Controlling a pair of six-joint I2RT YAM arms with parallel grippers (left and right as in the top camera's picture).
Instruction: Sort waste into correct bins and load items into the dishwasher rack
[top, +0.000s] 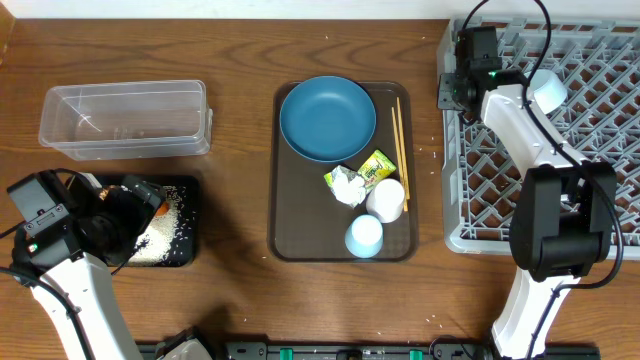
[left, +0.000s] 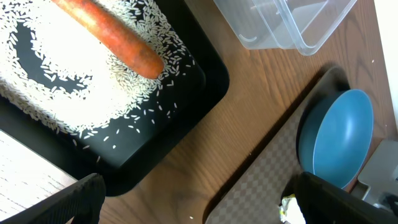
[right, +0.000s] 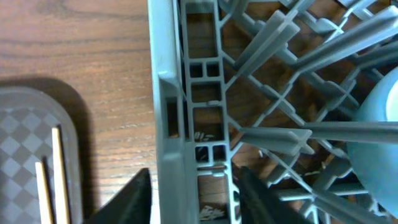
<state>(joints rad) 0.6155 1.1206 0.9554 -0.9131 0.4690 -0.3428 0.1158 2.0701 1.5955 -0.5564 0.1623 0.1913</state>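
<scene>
Wide bare table (top: 240, 200) lies free at the brown tray's (top: 300, 215) 9 o'clock; at its 3 o'clock only a narrow strip, walled by the rack (top: 452, 185), right arm (top: 520, 125) above that wall

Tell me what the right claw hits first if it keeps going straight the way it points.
Probably the dishwasher rack's grey side wall, lying straight ahead between the right claw's fingers; depth is unclear.

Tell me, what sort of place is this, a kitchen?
Probably a robot test bench, not a real kitchen: a dishwasher rack sits on a wooden table beside a serving tray holding a blue plate, a robot arm reaching over the rack.
</scene>
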